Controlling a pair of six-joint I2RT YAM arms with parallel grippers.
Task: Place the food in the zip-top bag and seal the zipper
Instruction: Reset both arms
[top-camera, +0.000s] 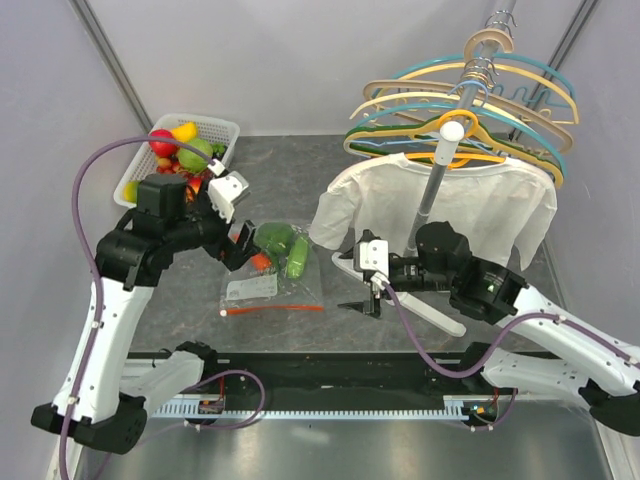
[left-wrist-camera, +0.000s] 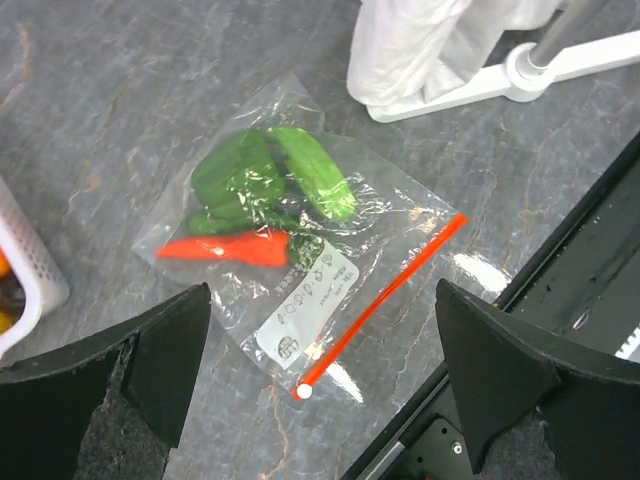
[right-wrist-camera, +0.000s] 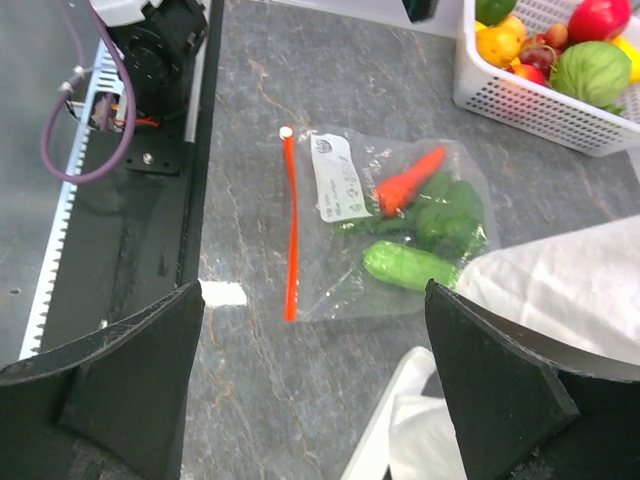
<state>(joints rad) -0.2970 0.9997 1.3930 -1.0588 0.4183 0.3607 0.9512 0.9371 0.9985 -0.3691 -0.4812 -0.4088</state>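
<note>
Left gripper (left-wrist-camera: 320, 300): black fingers spread wide, gripping nothing.
Right gripper (right-wrist-camera: 312, 290): fingers spread wide, empty.
Crinkly clear zip-top bag (left-wrist-camera: 390, 225): flat on the grey stone-look table (left-wrist-camera: 120, 110), just beyond the gap between the left fingers.
Food in bag: glossy light-green elongated piece (left-wrist-camera: 315, 185), dark-green piece (left-wrist-camera: 235, 175) and orange-red tapered piece (left-wrist-camera: 225, 248).
Thin red-orange zipper strip (left-wrist-camera: 385, 290): on the bag edge nearest the left fingers; whether it is sealed, cannot tell.
White lattice basket (right-wrist-camera: 520, 95): far beyond the right fingers, holding more toy fruit.

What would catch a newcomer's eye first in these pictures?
A clear zip-top bag lies flat mid-table with green and orange-red toy vegetables inside, its red-orange zipper along the near edge. A white basket heaped with bright fruit sits at the far left corner; on the right, a white shirt hangs on a rack of colourful hangers.
</note>
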